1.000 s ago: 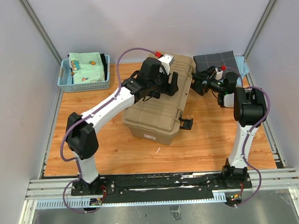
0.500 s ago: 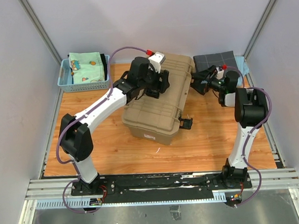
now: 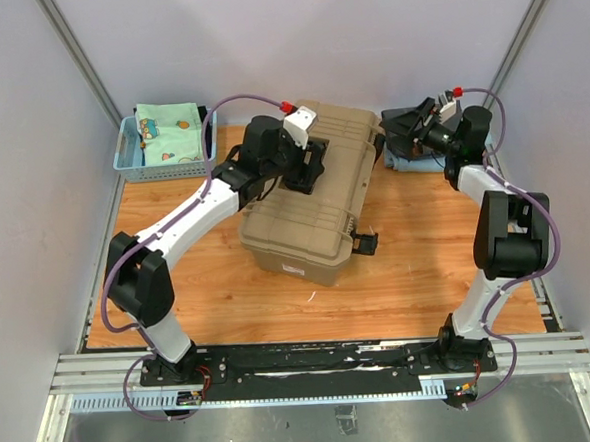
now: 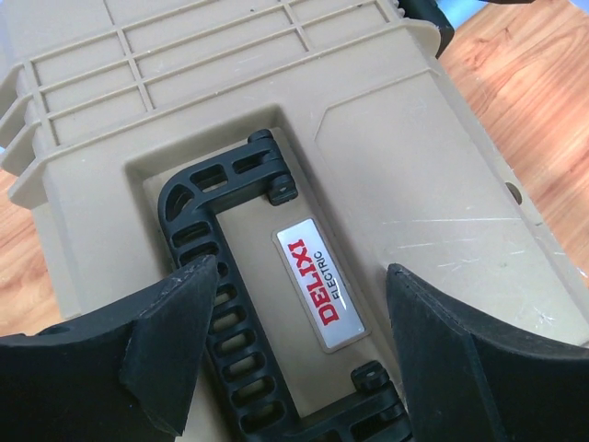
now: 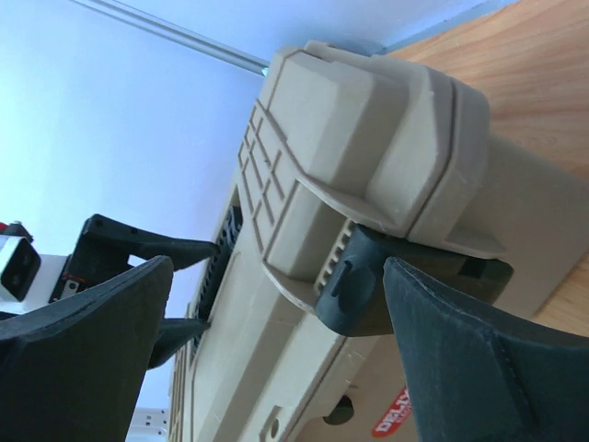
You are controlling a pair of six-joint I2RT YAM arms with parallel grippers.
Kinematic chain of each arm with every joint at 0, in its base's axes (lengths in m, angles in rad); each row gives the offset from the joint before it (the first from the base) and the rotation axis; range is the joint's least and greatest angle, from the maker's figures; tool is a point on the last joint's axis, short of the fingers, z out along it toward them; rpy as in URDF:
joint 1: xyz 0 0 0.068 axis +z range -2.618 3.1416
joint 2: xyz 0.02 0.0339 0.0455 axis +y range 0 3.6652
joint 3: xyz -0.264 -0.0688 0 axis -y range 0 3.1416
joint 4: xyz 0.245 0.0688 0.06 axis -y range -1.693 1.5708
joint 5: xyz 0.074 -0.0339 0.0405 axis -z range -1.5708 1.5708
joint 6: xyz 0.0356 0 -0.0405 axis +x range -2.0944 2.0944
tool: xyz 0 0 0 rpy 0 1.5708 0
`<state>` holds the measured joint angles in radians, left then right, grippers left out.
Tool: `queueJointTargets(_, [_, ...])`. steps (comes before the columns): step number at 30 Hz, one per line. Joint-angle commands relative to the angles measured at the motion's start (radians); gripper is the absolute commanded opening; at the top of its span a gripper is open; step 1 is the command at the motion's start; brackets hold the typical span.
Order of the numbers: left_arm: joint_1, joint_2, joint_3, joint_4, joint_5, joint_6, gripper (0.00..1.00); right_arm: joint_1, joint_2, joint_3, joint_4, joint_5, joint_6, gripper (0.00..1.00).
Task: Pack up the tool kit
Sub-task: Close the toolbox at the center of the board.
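Observation:
The tan toolbox [image 3: 309, 205] lies closed and slanted in the middle of the table. My left gripper [image 3: 307, 167] hovers open over its lid. In the left wrist view that gripper [image 4: 299, 354] has its jaws on either side of the black recessed handle [image 4: 184, 226] and the red DELIXI label [image 4: 322, 285], touching neither. My right gripper [image 3: 390, 140] is open and empty at the box's back right end. In the right wrist view [image 5: 276, 354] it faces a black latch [image 5: 363, 285] on the box's end [image 5: 368, 157]. No hand tools are in view.
A blue mesh basket [image 3: 131, 156] with patterned cloth stands at the back left. A folded dark grey cloth [image 3: 391, 118] lies at the back right under my right gripper. A black front latch [image 3: 367, 244] sticks out from the box. Grey walls close in the table.
My left gripper has moved left and back along the lid to the handle. My right arm has risen, its gripper tilting and staying beside the box's back right end.

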<state>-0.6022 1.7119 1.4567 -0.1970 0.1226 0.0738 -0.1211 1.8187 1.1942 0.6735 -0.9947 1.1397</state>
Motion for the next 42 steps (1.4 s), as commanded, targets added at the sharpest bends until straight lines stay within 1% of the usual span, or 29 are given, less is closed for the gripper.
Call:
queueJointTargets(1, [0.093, 0.085, -0.149, -0.461, -0.183, 0.132, 0.77, -0.018, -0.007, 0.011, -0.134, -0.005, -0.116, 0.98])
queueJointTargets(7, [0.110, 0.081, -0.151, -0.459, -0.169, 0.123, 0.77, -0.029, 0.012, -0.032, -0.158, 0.013, -0.140, 0.99])
queueJointTargets(10, [0.110, 0.097, -0.130, -0.463, -0.152, 0.104, 0.77, -0.034, 0.032, -0.049, -0.143, 0.009, -0.138, 0.99])
queueJointTargets(15, [0.110, 0.120, -0.091, -0.476, -0.144, 0.107, 0.76, -0.030, 0.068, -0.068, -0.039, -0.014, -0.069, 0.99])
queueJointTargets(20, [0.110, 0.142, -0.053, -0.493, -0.125, 0.098, 0.76, -0.006, 0.108, -0.046, -0.001, -0.033, -0.046, 0.98])
queueJointTargets(25, [0.110, 0.150, -0.032, -0.504, -0.111, 0.091, 0.76, 0.023, 0.194, -0.027, 0.126, -0.040, 0.045, 0.99])
queueJointTargets(28, [0.110, 0.149, -0.031, -0.510, -0.112, 0.096, 0.76, 0.035, 0.231, -0.018, 0.173, -0.036, 0.086, 0.98])
queueJointTargets(36, [0.110, 0.155, -0.025, -0.515, -0.110, 0.096, 0.76, 0.070, 0.280, 0.002, 0.277, -0.039, 0.181, 0.99])
queueJointTargets(42, [0.111, 0.172, -0.001, -0.515, -0.124, 0.106, 0.77, 0.103, 0.291, 0.027, 0.292, -0.050, 0.208, 0.99])
